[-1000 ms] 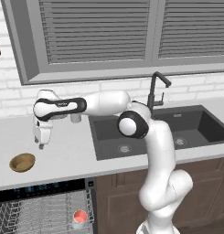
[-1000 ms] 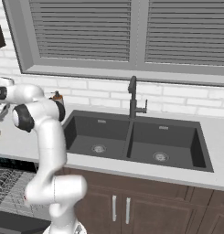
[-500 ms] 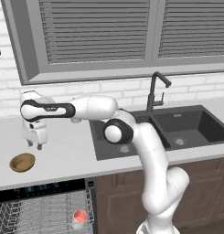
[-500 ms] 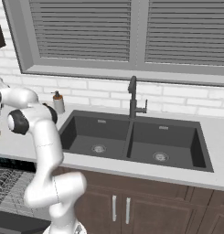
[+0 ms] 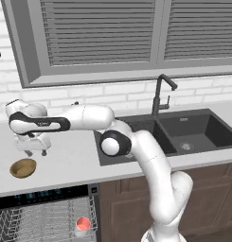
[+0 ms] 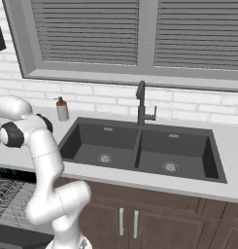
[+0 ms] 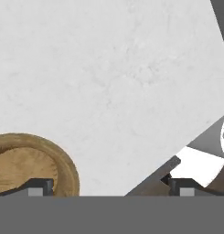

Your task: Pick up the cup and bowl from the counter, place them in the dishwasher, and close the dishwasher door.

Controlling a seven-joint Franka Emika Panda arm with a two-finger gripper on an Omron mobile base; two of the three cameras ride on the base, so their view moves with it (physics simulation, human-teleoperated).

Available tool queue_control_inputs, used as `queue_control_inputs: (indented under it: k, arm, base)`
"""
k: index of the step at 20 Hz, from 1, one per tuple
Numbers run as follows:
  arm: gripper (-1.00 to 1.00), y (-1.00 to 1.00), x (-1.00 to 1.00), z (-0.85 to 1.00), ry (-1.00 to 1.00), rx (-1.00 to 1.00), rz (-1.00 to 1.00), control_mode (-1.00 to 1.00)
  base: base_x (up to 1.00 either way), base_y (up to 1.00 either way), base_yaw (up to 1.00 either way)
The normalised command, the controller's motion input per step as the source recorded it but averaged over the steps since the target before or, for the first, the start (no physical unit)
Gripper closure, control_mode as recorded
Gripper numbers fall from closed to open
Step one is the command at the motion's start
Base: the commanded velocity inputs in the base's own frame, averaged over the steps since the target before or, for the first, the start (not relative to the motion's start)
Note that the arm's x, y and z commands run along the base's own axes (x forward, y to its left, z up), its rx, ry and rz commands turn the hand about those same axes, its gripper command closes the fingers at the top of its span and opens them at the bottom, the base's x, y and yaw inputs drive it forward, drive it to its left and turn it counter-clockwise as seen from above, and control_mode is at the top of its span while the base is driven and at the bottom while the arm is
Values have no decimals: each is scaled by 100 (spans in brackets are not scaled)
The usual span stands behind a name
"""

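Observation:
The brown bowl sits on the counter at the far left. My gripper hangs open just above and behind it, nothing between its fingers. In the hand view the bowl lies at the lower left, under the left fingertip, and the gripper is over bare counter. The white cup with its red inside stands in the pulled-out rack of the open dishwasher. The dishwasher door lies folded down under the rack.
A dark double sink with a black faucet lies right of the arm. A grey soap dispenser stands by the brick wall. Brown cabinets run under the counter.
The arm has swung left along the counter and the hand has come lower, nearer the bowl. The jaws have stayed open. The bowl and the cup have not moved.

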Motion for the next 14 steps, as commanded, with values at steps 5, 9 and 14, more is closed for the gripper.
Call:
queue_control_inputs:
  k: [5,9,14]
  arm:
    - [-100,-77,-79,-37,-24,10,25,-100]
    - [-100,-88,-23,-22,-17,22,22,-100]
    - [-100,-26,6,-3,-7,26,24,-100]
  base:
    - [0,0,0]
    - [0,0,0]
    - [0,0,0]
